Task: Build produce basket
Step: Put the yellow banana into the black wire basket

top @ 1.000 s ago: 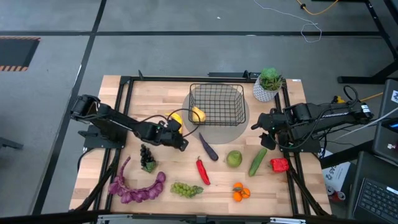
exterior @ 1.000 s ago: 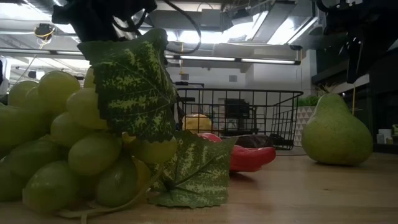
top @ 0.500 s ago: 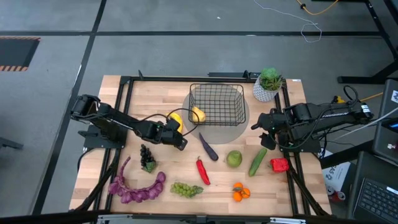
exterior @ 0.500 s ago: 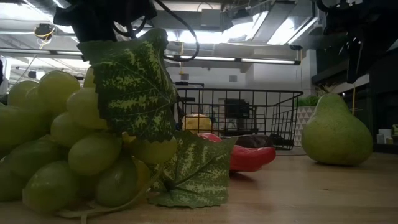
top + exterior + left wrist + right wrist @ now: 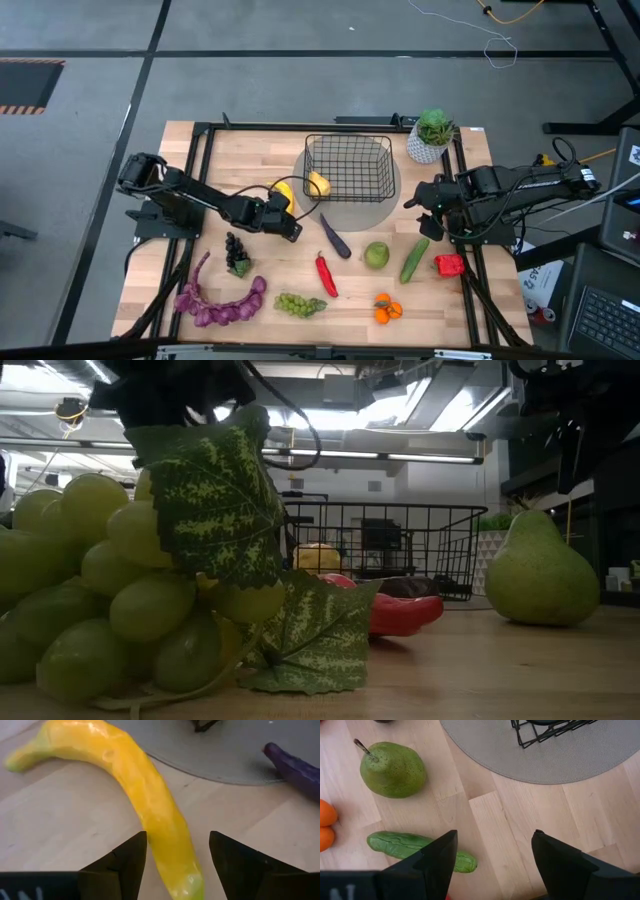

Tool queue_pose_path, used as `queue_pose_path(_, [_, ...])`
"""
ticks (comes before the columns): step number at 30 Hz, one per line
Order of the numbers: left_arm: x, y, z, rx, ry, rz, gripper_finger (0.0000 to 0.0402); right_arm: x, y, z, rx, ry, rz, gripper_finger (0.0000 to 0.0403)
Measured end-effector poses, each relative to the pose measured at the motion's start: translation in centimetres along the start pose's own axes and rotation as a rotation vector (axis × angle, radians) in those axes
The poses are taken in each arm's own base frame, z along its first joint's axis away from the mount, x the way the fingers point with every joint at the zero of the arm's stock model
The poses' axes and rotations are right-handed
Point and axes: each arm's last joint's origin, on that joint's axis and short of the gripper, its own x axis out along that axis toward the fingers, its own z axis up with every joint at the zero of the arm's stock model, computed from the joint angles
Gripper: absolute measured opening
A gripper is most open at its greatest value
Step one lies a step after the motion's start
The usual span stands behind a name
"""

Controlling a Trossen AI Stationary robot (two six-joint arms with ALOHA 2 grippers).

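Listing table contents:
Left gripper [image 5: 175, 855]: fingers spread, straddling the banana [image 5: 135, 790] without pinching; eggplant [image 5: 295, 765] just beyond
Right gripper [image 5: 492, 857]: fingers wide apart, holding nothing; cucumber [image 5: 415, 847] and pear [image 5: 392, 769] ahead
Basket [image 5: 348, 168]: on grey mat [image 5: 375, 208], ahead of both grippers

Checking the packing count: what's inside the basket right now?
One yellow fruit shows at the left wall of the basket; it may be outside the mesh. Nothing else shows inside. The banana lies outside, on the wood.
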Motion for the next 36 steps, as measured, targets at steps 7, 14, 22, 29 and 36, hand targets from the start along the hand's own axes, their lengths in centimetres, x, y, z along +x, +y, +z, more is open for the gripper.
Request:
queue_pose_path(7, [1.5, 0.1, -1.0, 0.028, 0.029, 0.051, 0.0209, 0.0, 0.0, 0.0, 0.0, 0.0, 0.0, 0.0255])
queue_pose_path(14, [1.9, 0.1, -1.2, 0.028, 0.032, 0.058, 0.0208, 0.0, 0.0, 0.0, 0.001, -0.001, 0.0, 0.0255])
queue_pose_path(22, [1.9, -0.1, -1.1, -0.006, 0.022, 0.042, 0.0146, 0.0, 0.0, 0.0, 0.001, 0.0, 0.0, 0.0255])
queue_pose_path(29, [1.9, -0.1, -1.1, 0.001, 0.013, 0.046, 0.0103, 0.0, 0.0, 0.0, 0.003, 0.0, 0.0, 0.0255])
queue_pose_path(36, [1.1, 0.2, -0.1, 0.067, -0.006, 0.035, 0.0103, 0.0, 0.0, 0.0, 0.004, 0.0, 0.0, 0.0255])
